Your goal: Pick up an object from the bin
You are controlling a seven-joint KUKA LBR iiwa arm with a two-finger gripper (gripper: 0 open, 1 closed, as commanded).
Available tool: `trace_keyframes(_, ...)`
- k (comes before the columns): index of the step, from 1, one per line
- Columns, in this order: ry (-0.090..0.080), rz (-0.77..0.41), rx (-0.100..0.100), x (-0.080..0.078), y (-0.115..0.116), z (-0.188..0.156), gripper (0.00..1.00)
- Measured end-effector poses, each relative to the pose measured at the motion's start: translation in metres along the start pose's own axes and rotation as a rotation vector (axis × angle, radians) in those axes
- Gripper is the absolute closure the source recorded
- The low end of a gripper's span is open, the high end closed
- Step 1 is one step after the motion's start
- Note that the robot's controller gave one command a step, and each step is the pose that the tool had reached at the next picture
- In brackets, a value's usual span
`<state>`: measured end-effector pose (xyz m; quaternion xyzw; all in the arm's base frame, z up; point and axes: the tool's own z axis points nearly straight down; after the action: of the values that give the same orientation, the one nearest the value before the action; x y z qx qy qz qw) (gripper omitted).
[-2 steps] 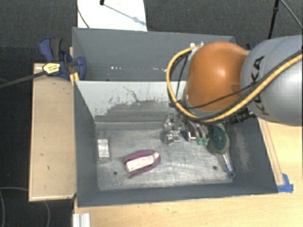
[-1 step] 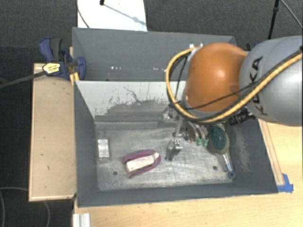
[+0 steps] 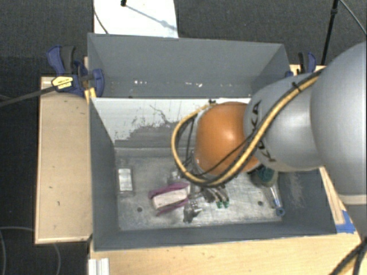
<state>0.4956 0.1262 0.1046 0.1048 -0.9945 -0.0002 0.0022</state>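
My gripper (image 3: 194, 206) is low in the bin's front middle, under the arm's orange cover and mostly hidden by it. Right beside it on the left lies a flat purple-and-white thing (image 3: 169, 198), long and slightly tilted, with its right end at or under the gripper. I cannot tell whether the two touch. A small pale grey block (image 3: 125, 179) lies apart on the bin floor at the left.
A teal round thing (image 3: 265, 176) peeks out from under the arm at the right. A thin blue pen-like stick (image 3: 275, 199) lies near the bin's right front corner. The arm and its cables cover the bin's middle and right.
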Motion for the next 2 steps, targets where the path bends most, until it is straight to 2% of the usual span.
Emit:
trace_keyframes(1, -0.007, 0.006, 0.0, -0.0018, -0.0006, -0.0033, 1.0)
trace_keyframes(2, -0.007, 0.008, 0.0, -0.0018, -0.0006, -0.0033, 0.0)
